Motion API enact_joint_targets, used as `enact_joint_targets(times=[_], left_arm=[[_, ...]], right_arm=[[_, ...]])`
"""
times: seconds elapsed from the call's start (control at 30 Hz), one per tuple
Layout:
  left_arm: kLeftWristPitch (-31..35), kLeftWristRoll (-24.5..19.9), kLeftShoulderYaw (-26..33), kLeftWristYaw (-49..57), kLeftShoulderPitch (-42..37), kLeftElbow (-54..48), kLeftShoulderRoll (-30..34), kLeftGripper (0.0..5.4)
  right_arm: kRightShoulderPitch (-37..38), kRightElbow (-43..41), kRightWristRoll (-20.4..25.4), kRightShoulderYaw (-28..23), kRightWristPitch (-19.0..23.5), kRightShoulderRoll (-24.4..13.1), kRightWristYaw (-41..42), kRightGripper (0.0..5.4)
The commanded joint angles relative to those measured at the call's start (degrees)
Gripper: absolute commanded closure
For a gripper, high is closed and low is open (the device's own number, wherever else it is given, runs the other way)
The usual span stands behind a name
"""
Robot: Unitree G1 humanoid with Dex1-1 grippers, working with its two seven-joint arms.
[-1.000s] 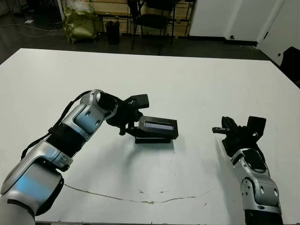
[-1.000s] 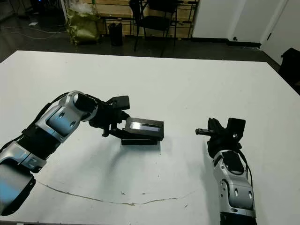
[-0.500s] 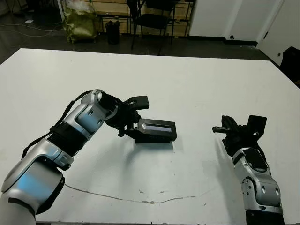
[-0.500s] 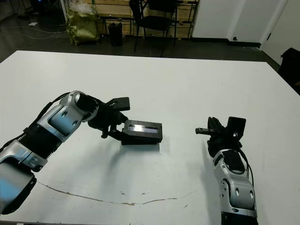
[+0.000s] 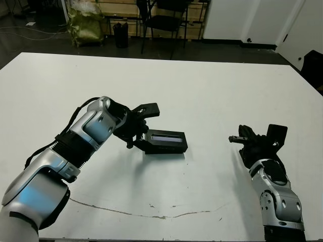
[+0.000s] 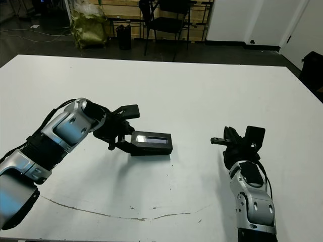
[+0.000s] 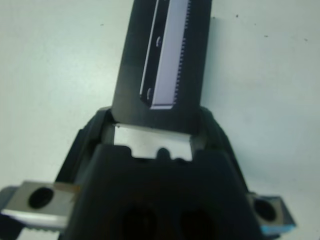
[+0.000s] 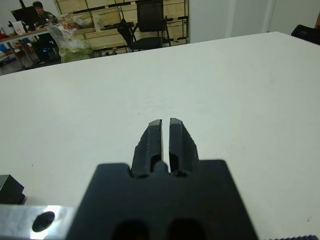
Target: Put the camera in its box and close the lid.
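Observation:
The lid point(image 5: 165, 137), flat and black with a glossy grey strip, lies level on top of the box point(image 5: 164, 150), of which only the dark front side shows. The camera is hidden. My left gripper point(image 5: 142, 126) is closed on the lid's left end, one finger against each long side of it. The left wrist view shows the lid point(image 7: 162, 60) straight ahead, with the fingers point(image 7: 35, 199) against its two side edges. Off to the right, well away from the box, my right gripper point(image 5: 235, 139) is shut and holds nothing; its fingers point(image 8: 161, 137) press together.
A thin dark line point(image 5: 151, 215) runs across the white table point(image 5: 212, 91) near its front edge. Beyond the far edge stand a chair point(image 5: 164, 20) and a green bag point(image 5: 86, 22). A person point(image 8: 37, 9) sits far off in the right wrist view.
The lid has come down from a tilted, raised position to lie flat on the box. The left gripper dropped slightly with it. The right arm has not moved.

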Motion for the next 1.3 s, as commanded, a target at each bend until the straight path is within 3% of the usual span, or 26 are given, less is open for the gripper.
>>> enact_joint_targets(times=[0.03, 0.3, 0.53, 0.7, 0.93, 1.13, 1.3], left_arm=[[1.11, 1.34, -0.03, 1.54, 0.08, 1.52, 1.36, 2.97], [2.01, 1.31, 0.16, 1.54, 0.56, 2.16, 2.25, 2.97], [2.12, 1.6, 0.33, 2.42, 1.58, 3.31, 2.95, 2.97], [-3.95, 2.63, -0.26, 3.0, 4.12, 3.36, 4.74, 2.97], [-15.18, 3.62, -0.35, 3.85, 8.63, 6.54, 7.49, 1.35], [-12.15, 3.69, -0.18, 4.92, 11.93, 3.88, 9.44, 0.02], [-9.7, 3.81, -0.78, 4.91, 12.67, 3.56, 9.84, 0.02]], right_arm=[[0.54, 0.38, 0.31, -0.4, 0.09, -0.15, 0.15, 5.4], [0.32, 2.94, -0.55, -0.47, -1.81, -0.59, 0.82, 5.4], [0.89, -0.2, -0.72, -0.01, 0.27, -0.84, 0.51, 5.4], [0.46, 1.85, 0.01, -0.96, -0.41, -0.53, 0.65, 5.4], [0.1, 2.72, 0.58, -1.39, -0.68, -0.31, 0.84, 5.4], [0.02, 1.96, -0.25, -0.87, 0.67, -1.02, 0.63, 5.4], [-0.25, 2.92, 0.35, -1.21, 0.29, -0.79, 0.84, 5.4]])
